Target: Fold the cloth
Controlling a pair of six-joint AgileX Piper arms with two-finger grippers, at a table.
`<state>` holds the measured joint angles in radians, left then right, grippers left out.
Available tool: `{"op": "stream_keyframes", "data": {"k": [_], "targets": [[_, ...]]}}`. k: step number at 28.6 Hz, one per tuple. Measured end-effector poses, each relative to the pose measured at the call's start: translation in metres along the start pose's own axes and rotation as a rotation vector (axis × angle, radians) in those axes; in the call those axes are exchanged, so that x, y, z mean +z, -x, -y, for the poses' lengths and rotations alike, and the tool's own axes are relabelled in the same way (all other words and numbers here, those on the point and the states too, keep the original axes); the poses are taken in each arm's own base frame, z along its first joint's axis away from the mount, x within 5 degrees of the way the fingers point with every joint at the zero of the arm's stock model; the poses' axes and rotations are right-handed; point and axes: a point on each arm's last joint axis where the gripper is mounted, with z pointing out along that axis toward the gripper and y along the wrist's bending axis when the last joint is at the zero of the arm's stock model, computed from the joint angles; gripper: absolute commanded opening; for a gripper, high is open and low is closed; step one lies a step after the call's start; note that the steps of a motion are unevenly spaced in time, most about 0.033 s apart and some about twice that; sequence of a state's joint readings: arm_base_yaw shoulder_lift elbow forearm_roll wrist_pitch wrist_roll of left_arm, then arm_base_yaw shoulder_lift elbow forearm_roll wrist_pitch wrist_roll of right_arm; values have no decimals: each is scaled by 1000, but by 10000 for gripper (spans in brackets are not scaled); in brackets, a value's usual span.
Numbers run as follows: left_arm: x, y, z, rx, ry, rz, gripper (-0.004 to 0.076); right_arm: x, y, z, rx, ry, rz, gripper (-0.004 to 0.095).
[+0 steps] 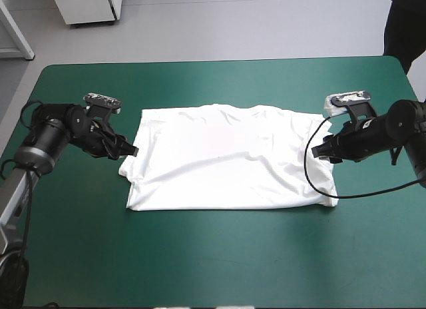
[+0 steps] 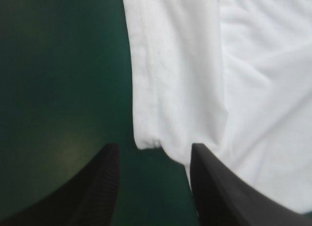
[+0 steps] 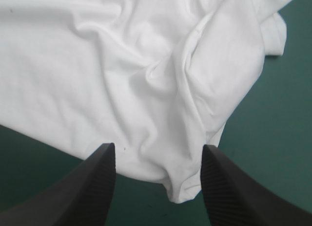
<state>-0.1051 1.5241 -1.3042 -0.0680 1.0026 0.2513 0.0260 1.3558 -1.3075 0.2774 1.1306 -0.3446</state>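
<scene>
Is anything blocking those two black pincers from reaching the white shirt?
Nothing visible. The left pincer and right pincer, both open, sit at opposite ends of the T-shirt, with only bare teal-green cover around.
</scene>
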Motion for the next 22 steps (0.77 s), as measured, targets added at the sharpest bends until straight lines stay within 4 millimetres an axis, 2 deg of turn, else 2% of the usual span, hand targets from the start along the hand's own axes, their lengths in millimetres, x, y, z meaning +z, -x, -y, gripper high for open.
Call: {"op": "stream_keyframes", "data": {"k": [6, 10, 17, 22], "targets": [[61, 6, -5, -9, -19, -107, 345, -8, 6, -1, -5, -1, 31, 510], [86, 4, -6, -15, -34, -161, 345, -9, 7, -1, -5, -1, 32, 510], [96, 6, -9, -35, -36, -142, 345, -9, 7, -1, -5, -2, 34, 510], [106, 0, -28, -98, -34, -172, 345, -9, 7, -2, -1, 6, 38, 510]]}}
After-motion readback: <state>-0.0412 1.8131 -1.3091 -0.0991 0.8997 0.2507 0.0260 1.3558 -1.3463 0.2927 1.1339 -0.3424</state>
